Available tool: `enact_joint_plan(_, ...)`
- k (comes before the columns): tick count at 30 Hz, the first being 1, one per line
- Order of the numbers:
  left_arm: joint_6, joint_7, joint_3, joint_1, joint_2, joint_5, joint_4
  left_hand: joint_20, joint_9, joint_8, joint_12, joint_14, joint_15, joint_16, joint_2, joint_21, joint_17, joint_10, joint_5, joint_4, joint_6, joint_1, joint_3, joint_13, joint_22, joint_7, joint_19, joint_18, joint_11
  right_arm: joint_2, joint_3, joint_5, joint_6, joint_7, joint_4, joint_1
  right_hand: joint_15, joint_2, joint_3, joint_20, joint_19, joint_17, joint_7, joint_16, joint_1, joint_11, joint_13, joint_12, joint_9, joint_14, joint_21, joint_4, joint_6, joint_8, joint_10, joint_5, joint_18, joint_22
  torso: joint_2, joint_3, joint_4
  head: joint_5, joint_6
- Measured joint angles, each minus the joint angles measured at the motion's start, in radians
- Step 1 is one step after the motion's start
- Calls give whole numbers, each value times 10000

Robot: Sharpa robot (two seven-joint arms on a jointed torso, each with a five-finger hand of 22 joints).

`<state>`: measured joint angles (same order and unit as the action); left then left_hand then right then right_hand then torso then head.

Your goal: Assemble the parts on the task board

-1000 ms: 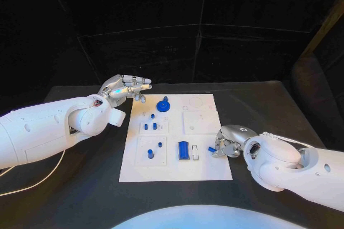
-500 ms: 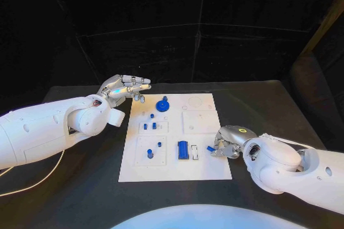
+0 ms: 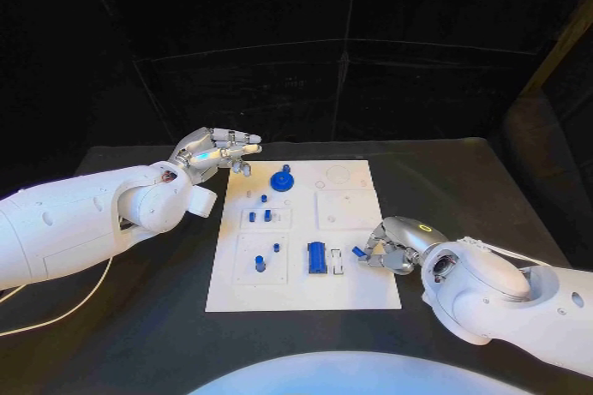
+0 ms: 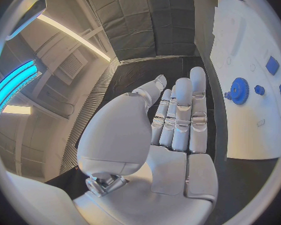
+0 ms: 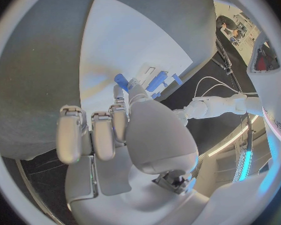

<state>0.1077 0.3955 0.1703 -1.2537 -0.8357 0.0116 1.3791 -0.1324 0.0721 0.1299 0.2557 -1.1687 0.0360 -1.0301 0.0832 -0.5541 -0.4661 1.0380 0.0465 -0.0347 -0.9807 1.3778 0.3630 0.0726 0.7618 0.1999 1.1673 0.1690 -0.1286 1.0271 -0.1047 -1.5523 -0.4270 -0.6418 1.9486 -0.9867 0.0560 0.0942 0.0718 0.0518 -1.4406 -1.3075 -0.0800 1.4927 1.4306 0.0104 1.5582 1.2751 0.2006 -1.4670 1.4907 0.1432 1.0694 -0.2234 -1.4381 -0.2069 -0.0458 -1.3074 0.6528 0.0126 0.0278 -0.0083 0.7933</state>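
Right hand [image 3: 393, 243] pinches a small blue part [image 3: 358, 252] over the right edge of the task board [image 3: 358, 296], beside the blue block [image 3: 316, 258]. Left hand [image 3: 220, 151] hovers off the board's far-left corner, fingers together, holding nothing; blue gear [image 3: 282, 183] sits near it.

The task board [image 3: 352, 292] looked like a smooth, matt white plate, probably plastic. The parts, such as the blue gear [image 3: 282, 183] and the blue block [image 3: 316, 258], looked like plain matt plastic. The table [image 3: 470, 181] was covered with a black, dull surface like cloth. Both hands, left [image 3: 220, 150] and right [image 3: 391, 246], showed silvery metal with a soft shine, and the arms had glossy white shells.
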Motion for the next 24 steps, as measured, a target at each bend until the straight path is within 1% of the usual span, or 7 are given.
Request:
enact_joint_plan(6,-7,-3,0,0,-8,0,8,0,0,0,0,0,0,0,0,0,0,0,0,0,0,0,0,0,0,0,0,0,0,-241,0,822,-431,119,-26,-2,16,0,-43,0,0,0,0,0,1,0,0,32,-6,-19,40,42,-1,7,0,-48,-1,0,0,7,3,6,16)
enact_joint_plan(13,-26,-10,0,0,-8,0,16,0,0,0,0,0,0,0,0,0,-1,0,0,0,0,0,0,0,0,0,0,-1,0,-490,-1,1587,-555,234,-172,-2,14,-2,-138,-37,-37,0,-2,0,0,1,-1,54,-3,-18,40,138,153,39,0,-47,-2,0,-2,7,3,21,28)
enact_joint_plan(14,-28,-11,0,0,-8,0,17,0,0,0,0,0,0,0,0,0,-1,0,0,0,0,0,0,0,1,0,0,-1,0,-531,-1,1683,-552,240,-201,-2,14,-6,-152,-37,-37,0,27,0,-4,1,-1,55,-1,-18,40,153,183,41,0,-48,-1,0,-3,7,2,23,29)
enact_joint_plan(16,-32,-12,0,0,-8,0,19,0,0,0,0,0,0,0,0,0,-1,0,0,0,0,0,0,0,1,0,0,-1,0,-627,-1,1876,-535,247,-255,-2,14,-103,-207,-37,-37,1,64,0,-101,0,-29,55,3,-18,40,209,220,68,-1,-180,-2,0,-3,7,0,24,30)
enact_joint_plan(17,-34,-13,0,0,-8,0,19,0,0,0,0,0,0,0,0,0,-1,0,0,0,0,0,0,0,0,0,0,-1,0,-665,-1,1948,-527,248,-273,-2,23,-135,-212,-37,-37,0,30,0,-223,-18,-111,54,11,-11,40,244,258,68,-19,-362,-1,0,-4,8,0,29,30)
enact_joint_plan(19,-37,-15,0,0,-8,0,23,0,0,0,0,0,0,0,0,0,-1,0,0,0,0,0,0,0,1,0,0,0,0,-746,-2,2085,-503,248,-313,-2,72,-282,-210,-37,-37,1,40,0,-389,-91,-319,27,33,3,40,317,296,124,-92,-774,-2,0,-4,7,0,45,38)
enact_joint_plan(24,-43,-18,0,-1,-5,0,25,0,0,0,0,0,0,0,0,0,13,0,0,-28,0,0,-28,0,-10,0,0,0,0,-886,-2,2302,-435,218,-409,-2,105,-435,-207,-37,-37,1,68,41,-543,-123,-531,-5,58,3,40,405,397,123,-131,-912,-2,0,-5,7,0,51,38)
